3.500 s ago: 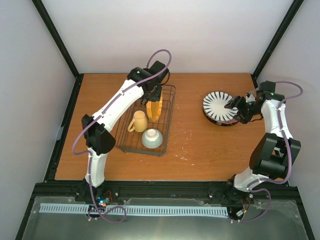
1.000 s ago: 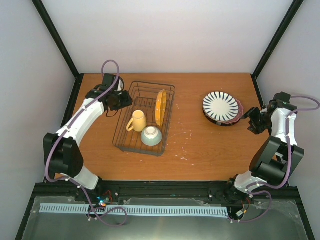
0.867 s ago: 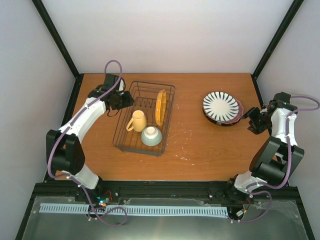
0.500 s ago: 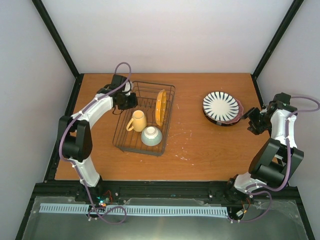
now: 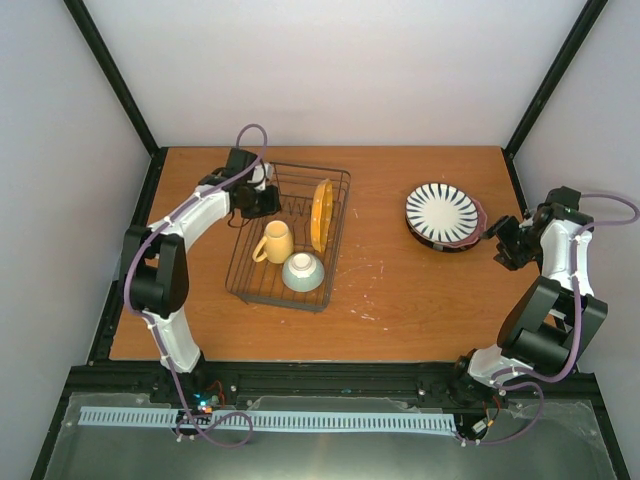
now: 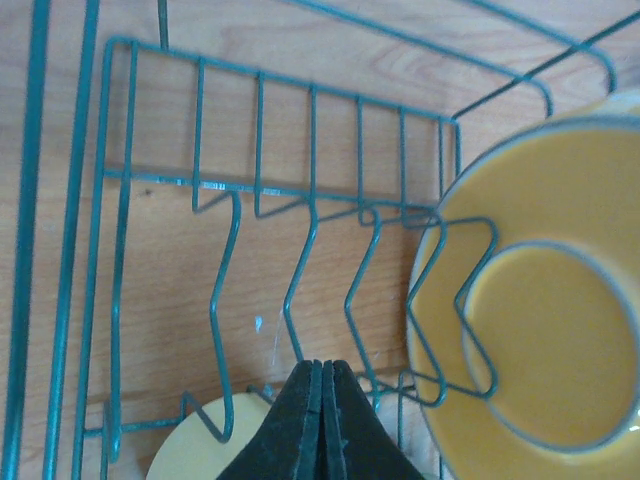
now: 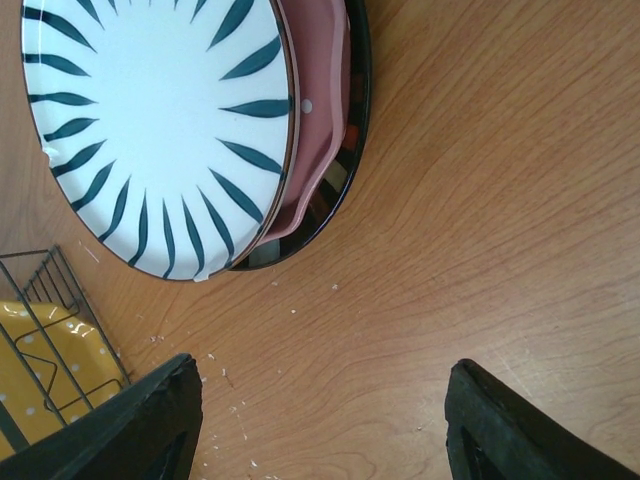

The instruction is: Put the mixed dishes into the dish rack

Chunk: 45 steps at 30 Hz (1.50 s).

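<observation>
The left arm (image 5: 190, 225) stretches far forward from its base, its elbow out toward the left edge of the table and its forearm angling inward to the right. The left gripper (image 5: 262, 200) points downward, and the wrist view shows its jaws pressed tight together with nothing between them. The right arm (image 5: 555, 270) stands folded at the right edge, forearm turned inward. The right gripper (image 5: 503, 240) has its jaws spread wide, gripping nothing.

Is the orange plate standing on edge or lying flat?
On edge: the orange plate stands upright in the dish rack, held between its wires.
</observation>
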Motion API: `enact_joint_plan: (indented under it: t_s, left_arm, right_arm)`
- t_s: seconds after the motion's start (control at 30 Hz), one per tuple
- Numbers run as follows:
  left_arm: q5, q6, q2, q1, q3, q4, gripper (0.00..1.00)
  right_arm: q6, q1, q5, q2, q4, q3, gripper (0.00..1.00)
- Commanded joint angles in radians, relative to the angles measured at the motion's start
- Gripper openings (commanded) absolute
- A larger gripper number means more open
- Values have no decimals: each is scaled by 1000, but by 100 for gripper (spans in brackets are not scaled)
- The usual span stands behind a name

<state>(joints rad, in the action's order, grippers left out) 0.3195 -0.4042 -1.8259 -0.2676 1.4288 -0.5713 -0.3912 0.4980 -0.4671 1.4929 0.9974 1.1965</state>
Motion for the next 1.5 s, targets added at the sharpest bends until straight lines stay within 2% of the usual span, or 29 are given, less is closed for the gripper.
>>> enact_joint_plan:
  t_s: [0.0, 0.43, 0.97, 1.2, 1.27, 1.37, 1.47]
  left_arm:
    - [26, 36, 0, -15, -45, 6, 1]
    - [29, 92, 13, -49, -73, -76, 1]
    - [29, 106, 234, -63, -326, -130, 1]
    - [8, 63, 290, -85, -347, -139, 1]
    - [-46, 43, 308, -88, -325, -152, 11]
    - [-149, 13, 332, -90, -277, -165, 42]
    - [-238, 0, 336, -90, -212, -186, 65]
  right_arm:
    - [9, 4, -13, -11, -9, -14, 66]
    - [14, 5, -14, -20, -4, -23, 66]
    - [18, 4, -30, -43, 0, -46, 66]
    - [21, 4, -21, -55, 8, -48, 67]
    - [19, 4, -14, -62, 9, -50, 68]
    - [17, 4, -6, -67, 12, -51, 69]
    - [17, 4, -5, -70, 13, -49, 70]
